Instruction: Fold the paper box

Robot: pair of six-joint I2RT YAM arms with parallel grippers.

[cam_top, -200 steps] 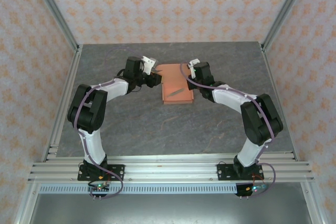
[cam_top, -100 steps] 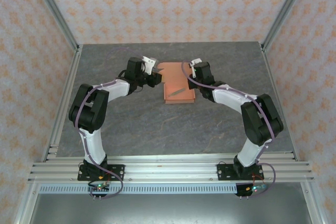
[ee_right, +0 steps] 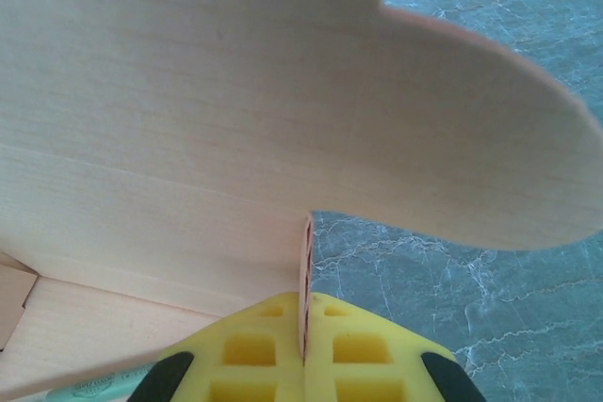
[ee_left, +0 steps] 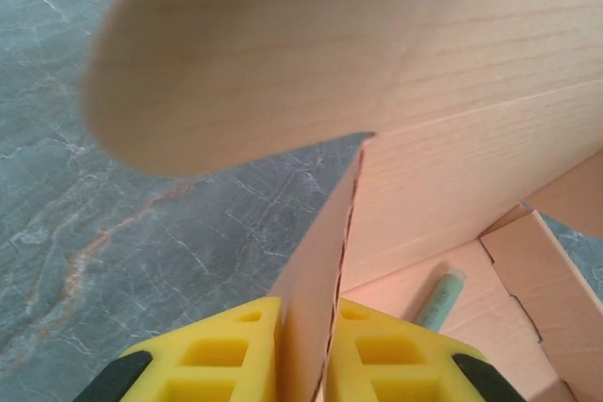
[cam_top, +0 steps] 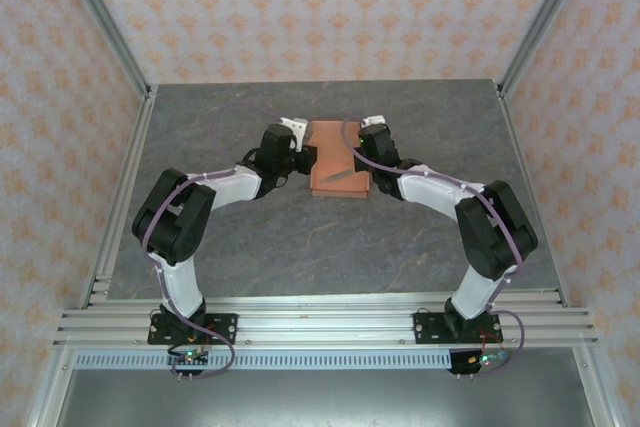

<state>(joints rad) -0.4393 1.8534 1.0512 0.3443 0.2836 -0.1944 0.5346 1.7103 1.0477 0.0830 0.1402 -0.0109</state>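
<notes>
Left claw inward; right claw; one paper box

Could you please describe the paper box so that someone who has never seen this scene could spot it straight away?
On the grey marbled table, look toward the far middle. There the paper box sits between the left gripper and the right gripper, the left still closing on one of its upright flaps, the right pinching another. Its salmon-orange card stands out against the dark grippers and grey stone.
</notes>
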